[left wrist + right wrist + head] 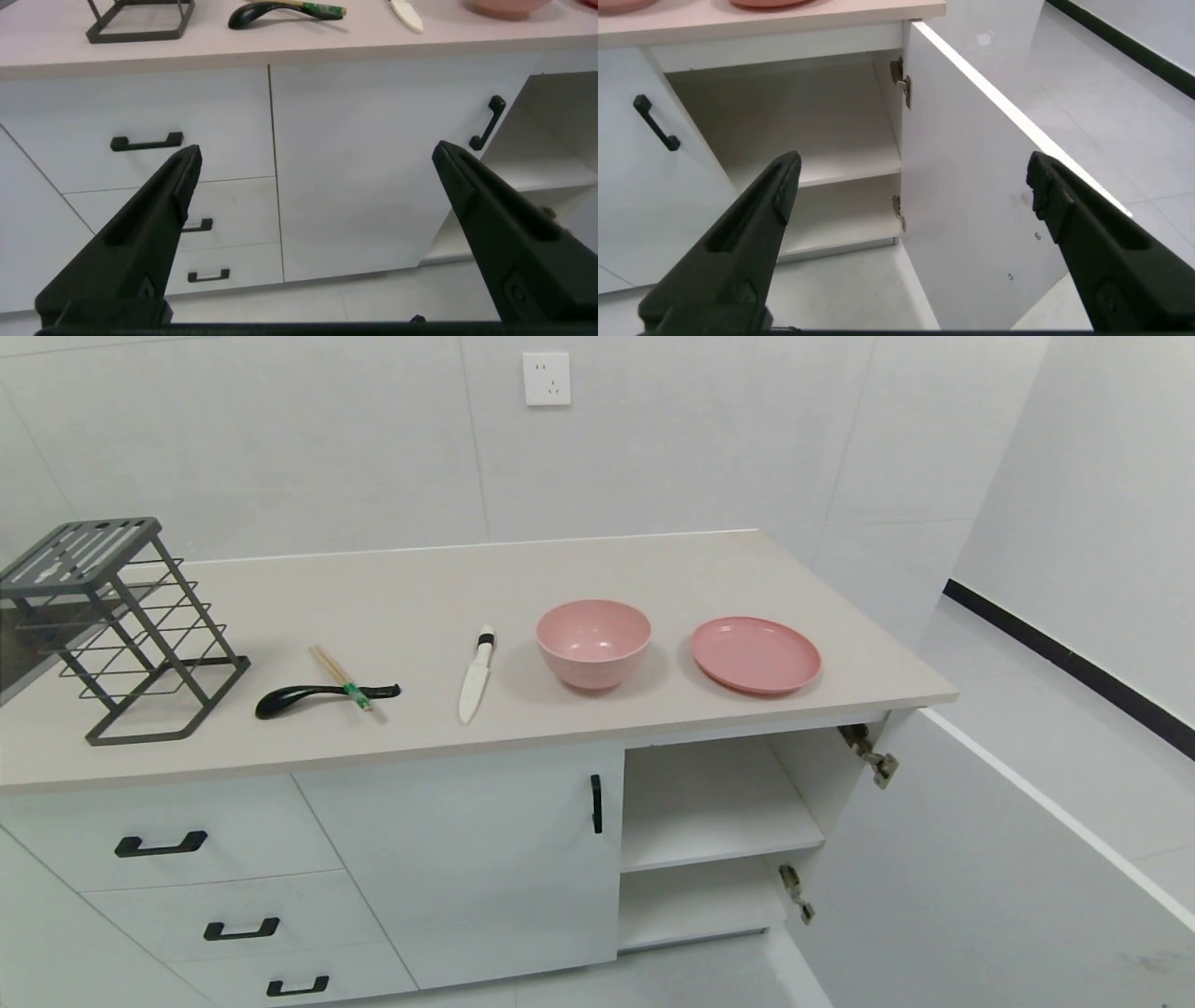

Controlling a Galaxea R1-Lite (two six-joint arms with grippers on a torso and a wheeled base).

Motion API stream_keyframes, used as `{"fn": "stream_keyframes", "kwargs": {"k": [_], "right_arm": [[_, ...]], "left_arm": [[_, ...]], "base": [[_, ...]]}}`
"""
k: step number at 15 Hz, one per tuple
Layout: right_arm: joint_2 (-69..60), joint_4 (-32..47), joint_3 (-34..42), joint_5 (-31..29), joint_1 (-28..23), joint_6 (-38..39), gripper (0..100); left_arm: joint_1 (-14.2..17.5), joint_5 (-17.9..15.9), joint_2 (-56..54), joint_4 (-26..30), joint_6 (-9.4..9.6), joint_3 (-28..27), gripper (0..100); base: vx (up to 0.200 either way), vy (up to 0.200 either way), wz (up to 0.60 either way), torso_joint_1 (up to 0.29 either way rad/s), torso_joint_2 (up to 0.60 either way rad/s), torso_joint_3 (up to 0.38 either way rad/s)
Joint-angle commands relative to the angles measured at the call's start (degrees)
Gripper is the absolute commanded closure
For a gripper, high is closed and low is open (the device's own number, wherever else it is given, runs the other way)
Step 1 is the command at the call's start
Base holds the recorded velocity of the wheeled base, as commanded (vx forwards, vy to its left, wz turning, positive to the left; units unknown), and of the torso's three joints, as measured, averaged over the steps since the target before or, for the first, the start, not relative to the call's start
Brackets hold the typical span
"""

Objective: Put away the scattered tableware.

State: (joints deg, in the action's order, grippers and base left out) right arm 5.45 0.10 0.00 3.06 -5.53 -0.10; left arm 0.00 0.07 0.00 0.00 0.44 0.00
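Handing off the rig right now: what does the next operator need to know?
Left gripper: jaws open, empty, facing the drawers.
Right gripper: jaws open, empty, facing the open cabinet.
On the countertop, from the robot's left: rack, black spoon with chopsticks crossing its handle, knife, pink bowl, pink plate.
Done: cabinet door is open.
Left: all the tableware, none put away yet.

wall: white tile, socket | cabinet: white, door open | floor: pale tile
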Motion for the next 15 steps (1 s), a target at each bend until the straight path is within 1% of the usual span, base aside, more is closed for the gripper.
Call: {"fn": "stream_keyframes", "kwargs": {"k": [1, 4, 8, 11, 13, 15], "right_arm": [[0.1, 0.0, 0.0, 0.0, 0.0, 0.0, 0], [0.1, 0.0, 0.0, 0.0, 0.0, 0.0, 0], [0.1, 0.0, 0.0, 0.0, 0.0, 0.0, 0], [0.1, 0.0, 0.0, 0.0, 0.0, 0.0, 0], [0.1, 0.0, 0.0, 0.0, 0.0, 0.0, 0], [0.1, 0.0, 0.0, 0.0, 0.0, 0.0, 0]], "left_arm": [[0.0, 0.0, 0.1, 0.0, 0.0, 0.0, 0], [0.0, 0.1, 0.1, 0.0, -0.09, 0.0, 0], [0.0, 0.1, 0.1, 0.0, -0.09, 0.0, 0], [0.0, 0.1, 0.1, 0.0, -0.18, 0.0, 0], [0.0, 0.0, 0.1, 0.0, -0.09, 0.0, 0], [0.0, 0.1, 0.1, 0.0, -0.18, 0.0, 0]], "base": [[0.0, 0.0, 0.0, 0.056, -0.11, -0.051], [0.2, 0.0, 0.0, 0.022, -0.05, -0.017], [0.0, 0.0, 0.0, 0.0, 0.0, 0.0], [0.0, 0.0, 0.0, 0.157, -0.32, -0.147], [0.2, 0.0, 0.0, 0.232, -0.46, -0.217], [0.2, 0.0, 0.0, 0.081, -0.2, -0.083]]}}
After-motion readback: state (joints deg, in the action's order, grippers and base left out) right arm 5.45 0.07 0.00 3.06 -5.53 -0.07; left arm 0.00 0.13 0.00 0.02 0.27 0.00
